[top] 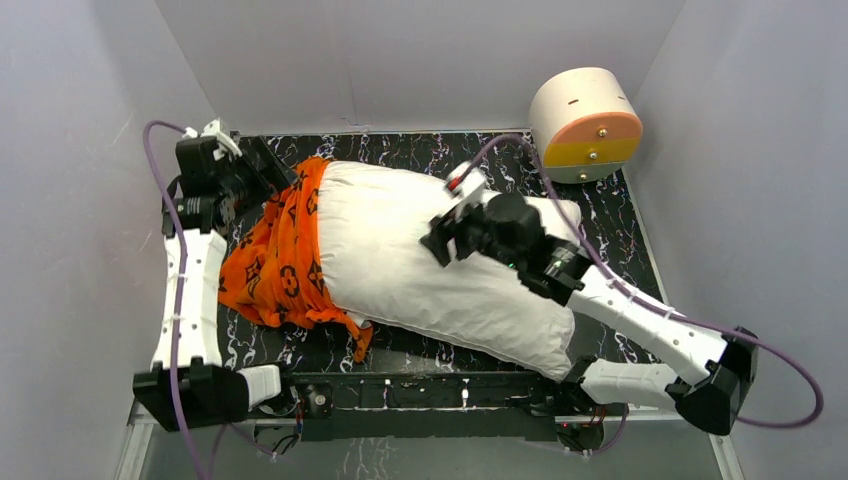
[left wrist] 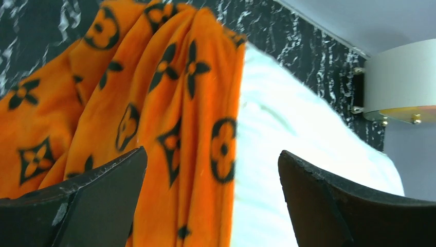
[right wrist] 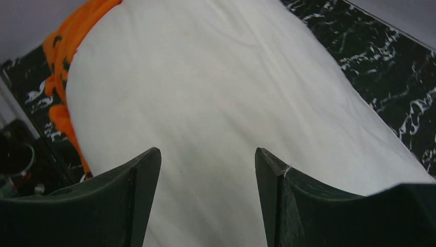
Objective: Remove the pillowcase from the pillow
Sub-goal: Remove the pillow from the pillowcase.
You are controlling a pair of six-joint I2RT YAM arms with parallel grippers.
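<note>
The white pillow lies slanted across the black marbled table, mostly bare. The orange pillowcase with dark motifs is bunched over the pillow's left end and spills onto the table. My left gripper hovers at the far left above that bunched cloth, jaws wide open; in the left wrist view the pillowcase and pillow lie past the gripper, with nothing held. My right gripper sits over the pillow's middle, open, with only the white pillow showing between the fingertips of the gripper.
A round cream drawer box with orange and yellow fronts stands at the back right corner. Grey walls close in the table on three sides. A purple cable loops from the right arm.
</note>
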